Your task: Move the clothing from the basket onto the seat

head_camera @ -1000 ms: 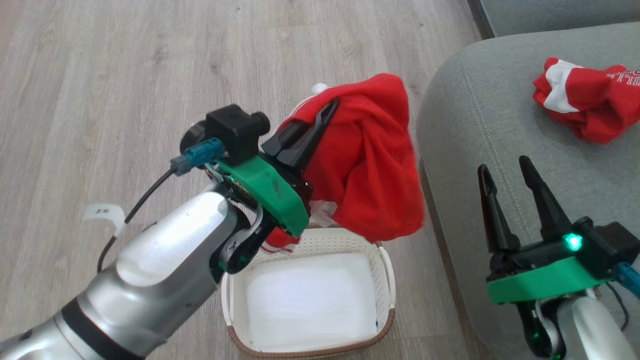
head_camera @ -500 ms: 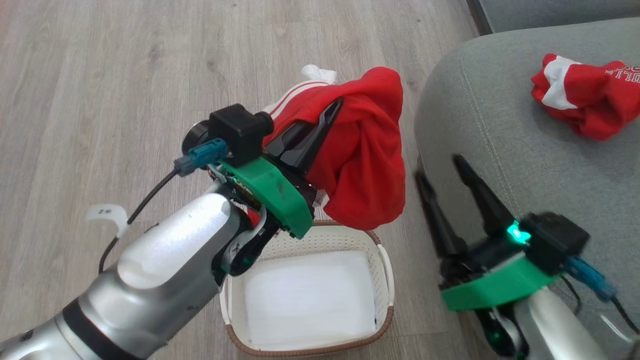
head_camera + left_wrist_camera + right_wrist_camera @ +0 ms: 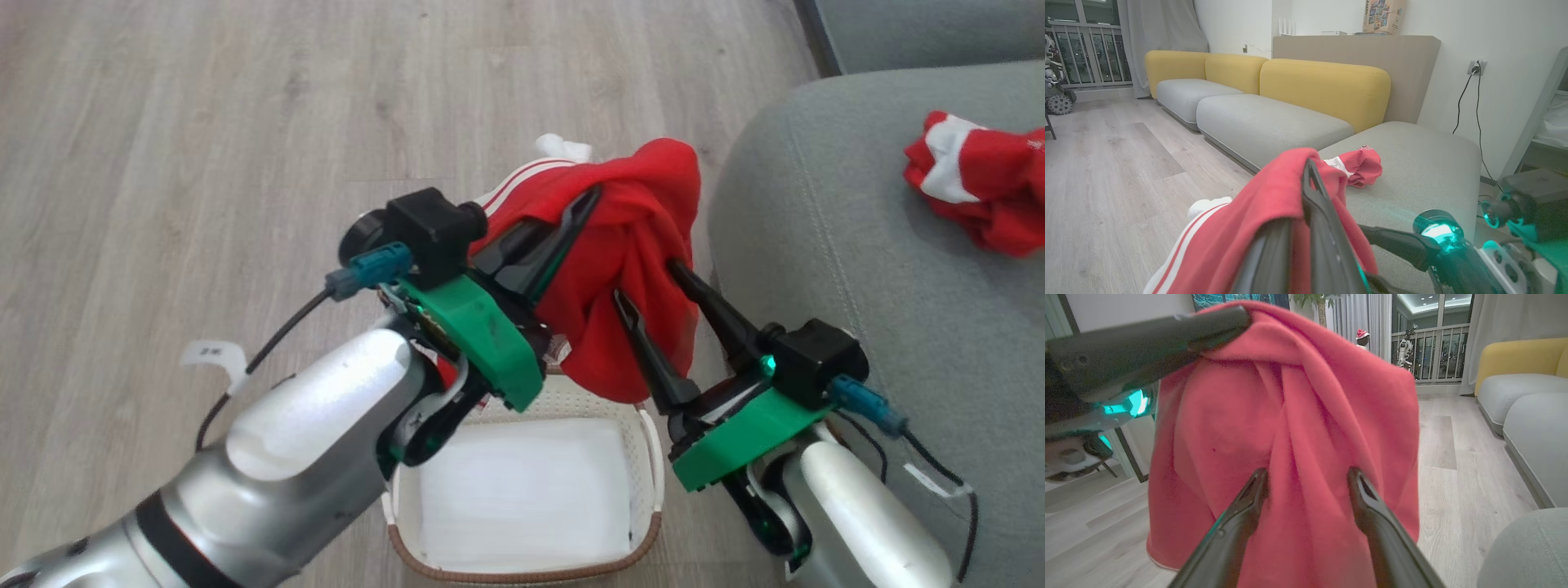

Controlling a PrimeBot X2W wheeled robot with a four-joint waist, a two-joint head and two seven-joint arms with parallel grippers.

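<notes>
Head view. The left fingers (image 3: pixel 563 233) are pressing together, pinching a bright red mesh sports garment with white stripes (image 3: pixel 645 212). The cloth is hanging in folds in the air above the 12 o'clock end of the small oval cream-white perforated plastic basket with a brown braided rim (image 3: pixel 522 573). The basket's white base is showing bare. It is standing on the pale grey wood-plank floor (image 3: pixel 204 122).

The right fingers (image 3: pixel 718 312) are standing spread wide, coming in from 4 o'clock, tips against the hanging red cloth and not closing on it. In the right wrist view the two dark tips (image 3: pixel 1249 498) are sitting apart against the drape.

The large grey-green fabric sofa cushion (image 3: pixel 857 245) is lying at 3 o'clock of the basket. A second crumpled red and white garment (image 3: pixel 980 192) is resting on it at 2 o'clock, well apart from the held one.
</notes>
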